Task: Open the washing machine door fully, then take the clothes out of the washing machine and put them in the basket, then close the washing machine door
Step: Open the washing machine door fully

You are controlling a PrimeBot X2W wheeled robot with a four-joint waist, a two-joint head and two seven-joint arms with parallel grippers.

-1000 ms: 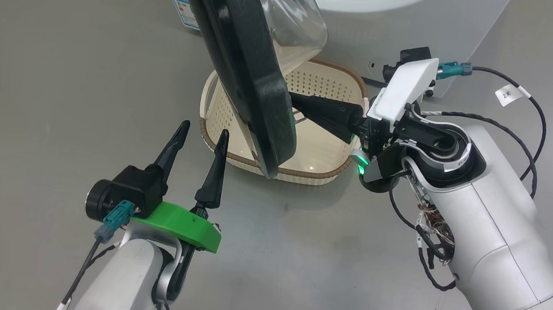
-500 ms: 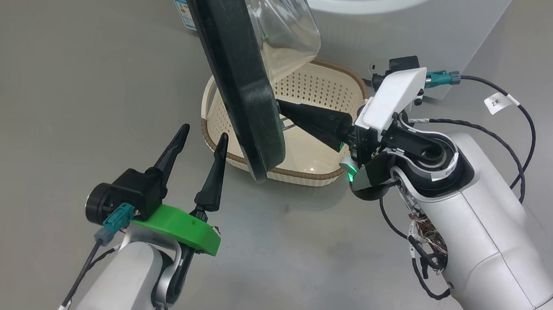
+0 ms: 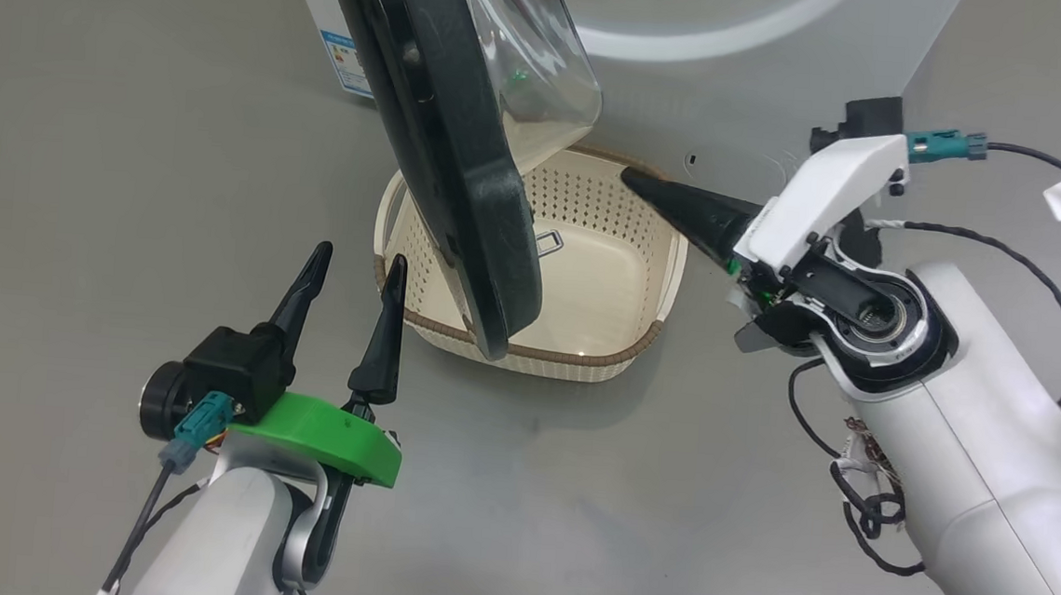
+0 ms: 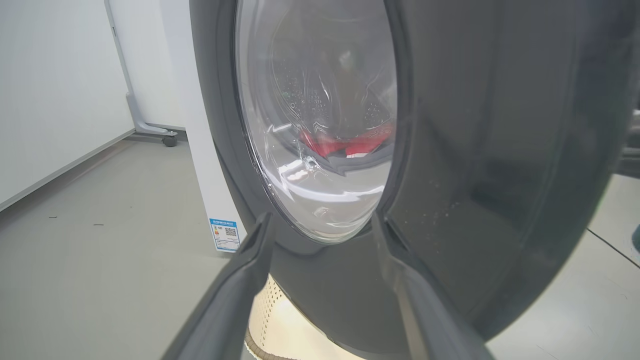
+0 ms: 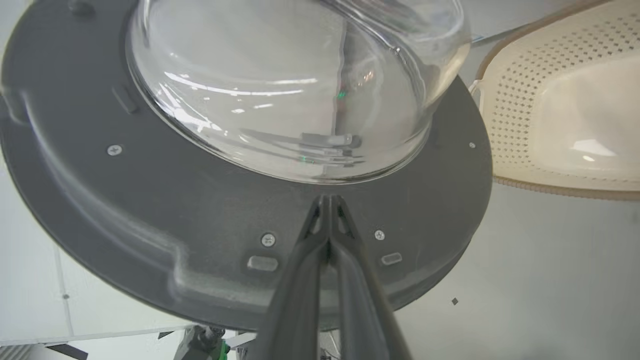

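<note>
Basket rests on the smooth grey floor.

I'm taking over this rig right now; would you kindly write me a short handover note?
Left gripper: open, empty, facing the outer side of the washing machine door.
Right gripper: shut, empty, pointing at the door's inner side, over the far rim of the basket.
The door is swung out over the basket, which is empty.
Clothes: red, seen through the door glass, inside the washing machine.
Done: door opened, perhaps not fully.
Left: finish opening, move clothes to basket, close door.
</note>
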